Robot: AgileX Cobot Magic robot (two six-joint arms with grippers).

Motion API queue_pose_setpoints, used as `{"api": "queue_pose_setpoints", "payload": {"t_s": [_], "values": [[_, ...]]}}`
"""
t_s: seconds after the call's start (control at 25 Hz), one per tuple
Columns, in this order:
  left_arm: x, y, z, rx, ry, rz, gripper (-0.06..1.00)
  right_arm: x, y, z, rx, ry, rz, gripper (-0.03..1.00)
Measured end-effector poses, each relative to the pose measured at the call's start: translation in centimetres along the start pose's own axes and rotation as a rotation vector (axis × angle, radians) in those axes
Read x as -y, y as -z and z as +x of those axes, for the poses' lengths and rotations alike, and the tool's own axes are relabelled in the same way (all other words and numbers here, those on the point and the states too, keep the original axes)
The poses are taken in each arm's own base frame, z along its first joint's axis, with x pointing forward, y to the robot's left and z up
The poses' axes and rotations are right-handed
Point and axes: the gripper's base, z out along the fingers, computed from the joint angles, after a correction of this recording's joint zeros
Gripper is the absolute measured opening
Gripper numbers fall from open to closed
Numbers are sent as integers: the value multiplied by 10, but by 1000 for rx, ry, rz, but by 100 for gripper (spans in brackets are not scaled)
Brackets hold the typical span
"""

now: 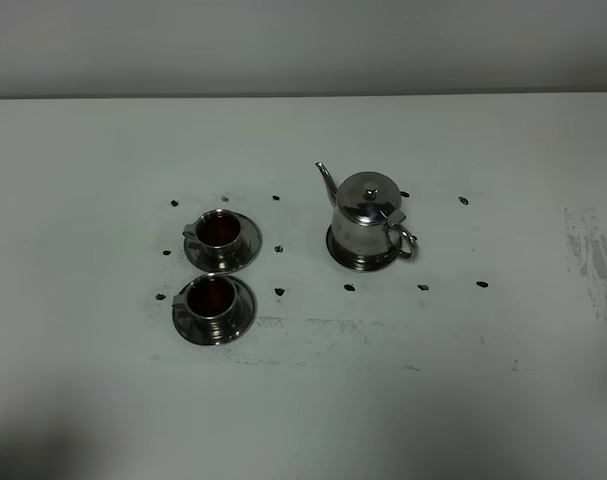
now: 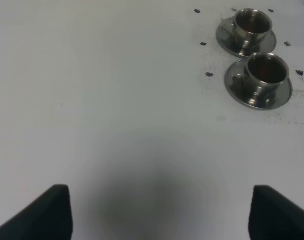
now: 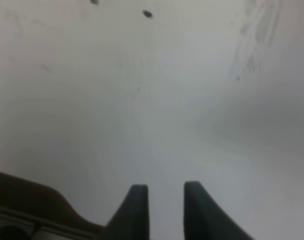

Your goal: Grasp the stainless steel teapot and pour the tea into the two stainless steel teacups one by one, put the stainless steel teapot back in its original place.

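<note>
Shiny squat stainless steel teapot stands upright on its flared base, both teacups filled, neither arm near them.

On the white surface in the high view, the teapot sits just right of centre, thin spout pointing to 10 o'clock and loop handle to 4 o'clock. Two small shiny steel teacups, each on its round steel saucer, stand at its 8 to 9 o'clock, well apart from it, holding dark reddish-brown tea. Small black marks dot the surface around them. The left end effector hangs wide open and empty; the right end effector has its fingers drawn close with nothing between them, over bare surface.
</note>
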Motion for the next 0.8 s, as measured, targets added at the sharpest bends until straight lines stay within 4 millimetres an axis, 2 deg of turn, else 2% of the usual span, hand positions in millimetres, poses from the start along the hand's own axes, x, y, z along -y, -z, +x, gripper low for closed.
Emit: {"api": "queue_pose_setpoints", "payload": {"t_s": [0.16,0.36,0.8], "values": [[0,0,0,0,0,0,69,-6,-8,30,39,-47,1,17],[0,0,0,0,0,0,69,-10,-12,53,94,-61,18,17],[0,0,0,0,0,0,69,-24,14,81,309,-26,63,17]]}}
